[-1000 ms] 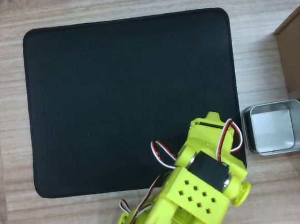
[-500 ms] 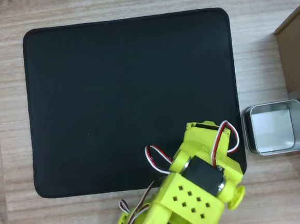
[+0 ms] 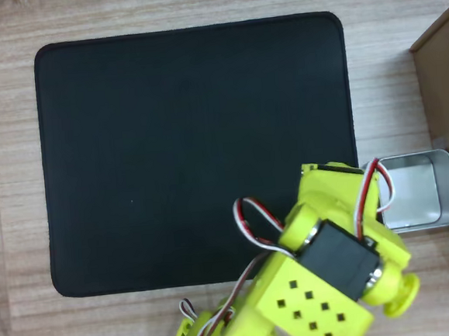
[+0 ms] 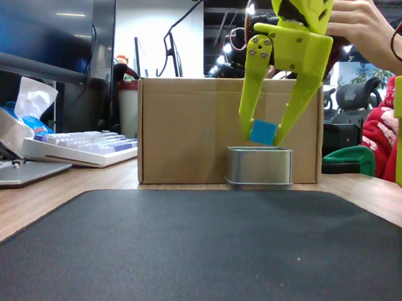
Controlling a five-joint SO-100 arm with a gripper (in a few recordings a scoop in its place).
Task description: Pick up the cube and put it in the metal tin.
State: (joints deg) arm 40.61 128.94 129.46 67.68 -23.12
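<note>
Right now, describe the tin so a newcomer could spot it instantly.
Find the big black mat on the wooden table. In the overhead view, the metal tin stands just off the mat's lower right edge; in the fixed view it sits before a cardboard box. It is the one shiny silver, low-walled box, with the gripper holding a blue cube just short of it.

Cube (image 4: 262,132) in tool (image 4: 262,137), just short of tin (image 4: 258,166).
</note>
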